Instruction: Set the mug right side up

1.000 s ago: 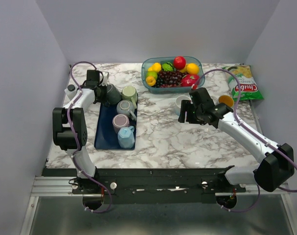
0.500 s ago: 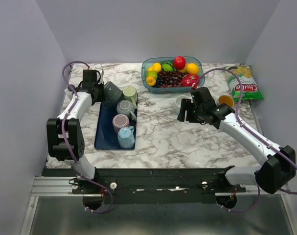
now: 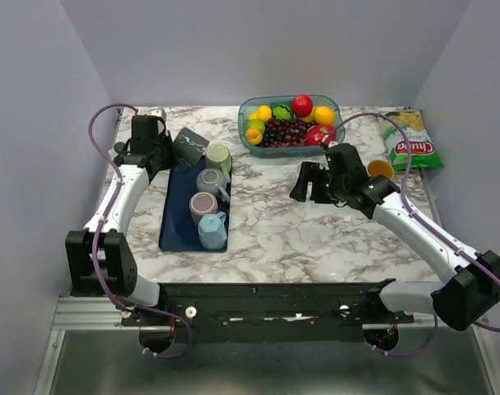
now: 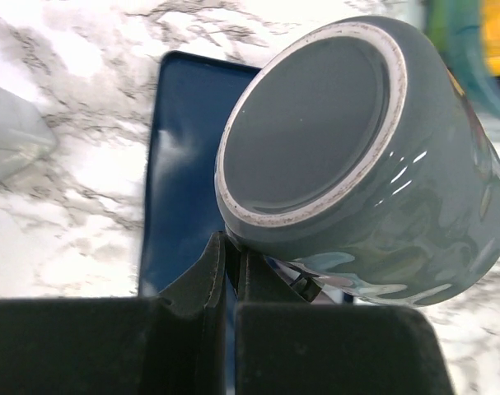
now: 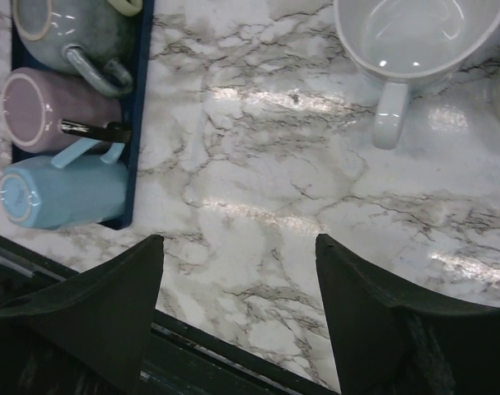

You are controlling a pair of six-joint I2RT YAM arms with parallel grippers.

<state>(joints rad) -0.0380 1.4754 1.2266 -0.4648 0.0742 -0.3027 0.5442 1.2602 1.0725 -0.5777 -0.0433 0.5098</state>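
Observation:
A dark grey mug (image 3: 189,145) hangs tilted over the back end of the blue tray (image 3: 174,226). My left gripper (image 3: 168,146) is shut on it. In the left wrist view the mug (image 4: 348,156) shows its flat base to the camera, and the fingers (image 4: 208,271) pinch it at its lower edge, where a bit of the handle shows. My right gripper (image 3: 304,183) hovers open above the marble at mid-table. In the right wrist view the right gripper (image 5: 237,243) has only bare marble between its fingers.
The tray holds a green mug (image 3: 218,155), a grey mug (image 3: 210,180), a mauve mug (image 3: 203,204) and a light blue mug (image 3: 212,230). A white mug (image 5: 406,37) stands upright. A fruit bowl (image 3: 251,111), a chips bag (image 3: 411,141) and a small orange object (image 3: 381,169) sit at the back right.
The left arm has risen, lifting and turning the dark grey mug off the tray. The right gripper has drawn left and opened wider.

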